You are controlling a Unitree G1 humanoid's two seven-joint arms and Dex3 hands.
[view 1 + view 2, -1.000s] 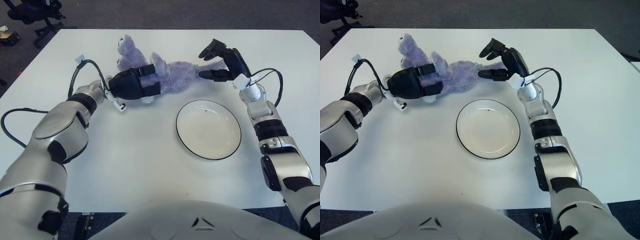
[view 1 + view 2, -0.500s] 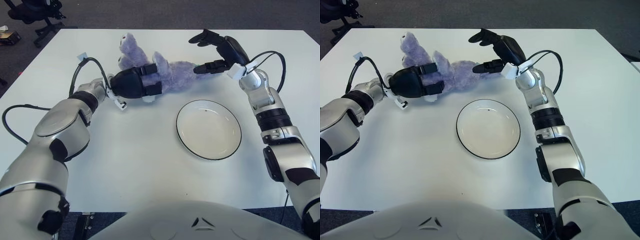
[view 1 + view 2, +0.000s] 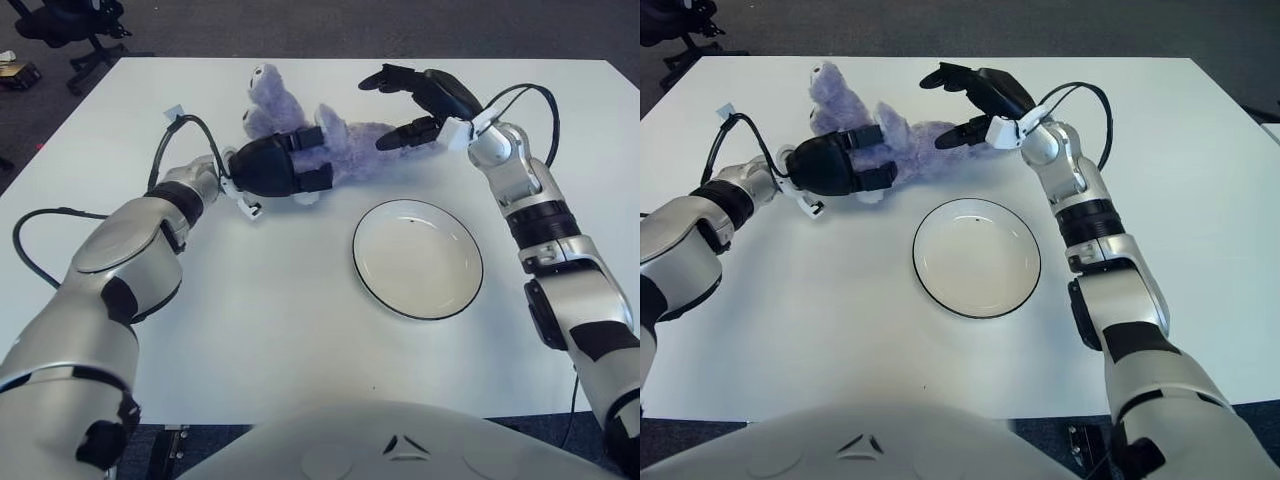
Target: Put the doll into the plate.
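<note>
Right hand [image 3: 405,100] moved over doll [image 3: 345,150], fingers spread, empty; left hand [image 3: 275,165] gripped it; lift together toward plate [image 3: 417,258] at 5 o'clock.

Both head-mounted eyes look forward and down at the same white table [image 3: 250,330], slightly offset sideways.

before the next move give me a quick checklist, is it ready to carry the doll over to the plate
1. Left hand has fingers wrapped on the doll: ok.
2. Right hand has closed on the doll: not ok; its fingers are spread over the doll's right end.
3. Doll is lifted off the table: cannot tell; it looks to be lying on the surface.
4. Plate holds nothing: ok.
5. Path from doll to plate: ok; only bare table between them.
6. Left arm's cable clear of the doll: ok; it loops behind the wrist.
</note>
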